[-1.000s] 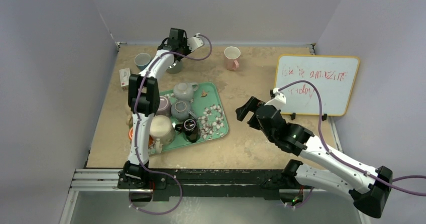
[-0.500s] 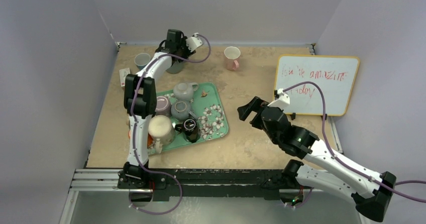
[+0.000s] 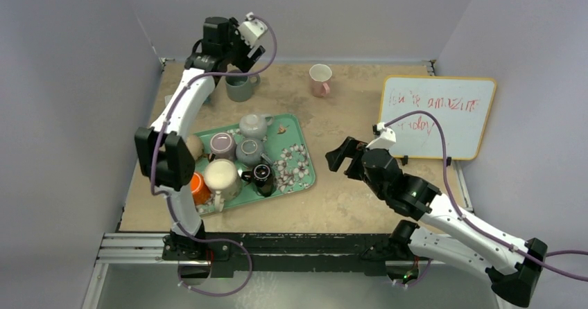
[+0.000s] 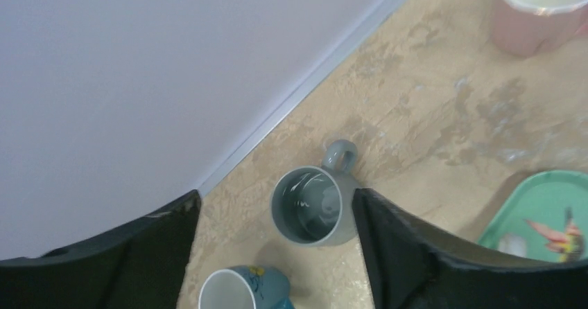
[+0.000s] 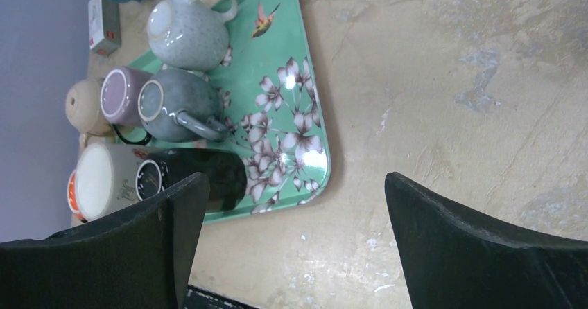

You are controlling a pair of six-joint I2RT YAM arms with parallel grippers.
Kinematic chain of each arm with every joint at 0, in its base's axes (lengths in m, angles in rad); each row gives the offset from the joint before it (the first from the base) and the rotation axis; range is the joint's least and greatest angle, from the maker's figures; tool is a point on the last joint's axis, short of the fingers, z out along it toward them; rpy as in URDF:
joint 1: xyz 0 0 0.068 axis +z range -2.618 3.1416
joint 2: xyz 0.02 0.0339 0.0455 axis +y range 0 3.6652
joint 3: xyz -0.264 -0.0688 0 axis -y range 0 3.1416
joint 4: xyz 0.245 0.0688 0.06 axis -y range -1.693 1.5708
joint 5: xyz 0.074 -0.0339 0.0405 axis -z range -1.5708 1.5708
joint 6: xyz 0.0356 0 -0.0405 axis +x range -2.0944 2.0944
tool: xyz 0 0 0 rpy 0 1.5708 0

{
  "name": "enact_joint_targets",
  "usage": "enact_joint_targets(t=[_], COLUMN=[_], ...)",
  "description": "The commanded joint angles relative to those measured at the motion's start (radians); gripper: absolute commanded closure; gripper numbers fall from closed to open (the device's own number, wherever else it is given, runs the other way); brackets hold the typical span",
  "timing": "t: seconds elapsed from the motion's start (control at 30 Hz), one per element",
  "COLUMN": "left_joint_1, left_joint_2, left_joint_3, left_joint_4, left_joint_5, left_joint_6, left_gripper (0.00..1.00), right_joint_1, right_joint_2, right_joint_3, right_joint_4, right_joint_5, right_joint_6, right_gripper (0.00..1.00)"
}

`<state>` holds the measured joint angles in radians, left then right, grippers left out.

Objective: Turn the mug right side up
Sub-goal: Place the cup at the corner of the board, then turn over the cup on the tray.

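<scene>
The grey-green mug (image 3: 240, 87) stands upright at the back left of the table, its mouth up and its handle toward the back right. In the left wrist view the mug (image 4: 313, 206) sits below and between the fingers, touched by neither. My left gripper (image 3: 232, 58) hangs open above it, and in its own view (image 4: 276, 198) nothing is between the jaws. My right gripper (image 3: 340, 153) is open over bare table right of the tray, also empty in the right wrist view (image 5: 297, 179).
A blue mug (image 4: 239, 289) stands close beside the grey-green one. A pink mug (image 3: 320, 79) is at the back centre. A green flowered tray (image 3: 295, 163) holds several cups. A whiteboard (image 3: 437, 115) stands at the right. A small box (image 5: 104, 25) lies left of the tray.
My left gripper has opened, letting go of the mug, and risen up and back from it. The mug stays upright on the table. The right arm has barely moved.
</scene>
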<state>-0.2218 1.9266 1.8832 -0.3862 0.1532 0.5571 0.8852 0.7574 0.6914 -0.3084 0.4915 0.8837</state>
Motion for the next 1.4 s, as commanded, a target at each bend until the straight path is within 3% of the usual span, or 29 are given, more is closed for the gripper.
enact_joint_targets(t=[0.0,0.23,0.47,0.63,0.8,1.03,1.2,1.27,1.37], left_joint_1=[0.002,0.001,-0.001,-0.002,-0.002,-0.002,0.005,0.006,0.006], left_joint_2=[-0.158,-0.327,-0.589,-0.771,-0.954,-0.967,-0.997,-1.007,-1.017], left_joint_3=[-0.042,-0.149,-0.466,-0.606,-0.801,-0.849,-0.899,-0.923,-0.950], left_joint_4=[-0.043,-0.250,-0.252,-0.277,-0.163,-0.275,-0.230,-0.211,-0.218], left_joint_5=[0.037,0.117,0.151,0.295,0.360,0.331,0.399,0.483,0.476], left_joint_6=[-0.188,-0.504,-0.636,-0.710,-0.800,-0.828,-0.871,-0.866,-0.868], left_gripper=[0.13,0.07,0.04,0.03,0.02,0.00,0.00,0.00,0.00], right_joint_1=[0.004,0.004,0.004,0.004,0.004,0.004,0.004,0.000,-0.001], right_joint_2=[0.023,0.078,0.219,0.315,0.366,0.417,0.446,0.452,0.471], right_joint_3=[0.053,0.032,0.085,0.169,0.203,0.285,0.274,0.259,0.287], right_joint_4=[0.019,0.129,0.207,0.219,0.290,0.245,0.264,0.278,0.235], right_joint_5=[-0.032,-0.004,-0.081,-0.228,-0.244,-0.258,-0.270,-0.227,-0.128], right_joint_6=[-0.063,-0.155,-0.263,-0.300,-0.303,-0.415,-0.396,-0.416,-0.449], right_gripper=[0.02,0.03,0.04,0.02,0.01,0.02,0.01,0.01,0.01])
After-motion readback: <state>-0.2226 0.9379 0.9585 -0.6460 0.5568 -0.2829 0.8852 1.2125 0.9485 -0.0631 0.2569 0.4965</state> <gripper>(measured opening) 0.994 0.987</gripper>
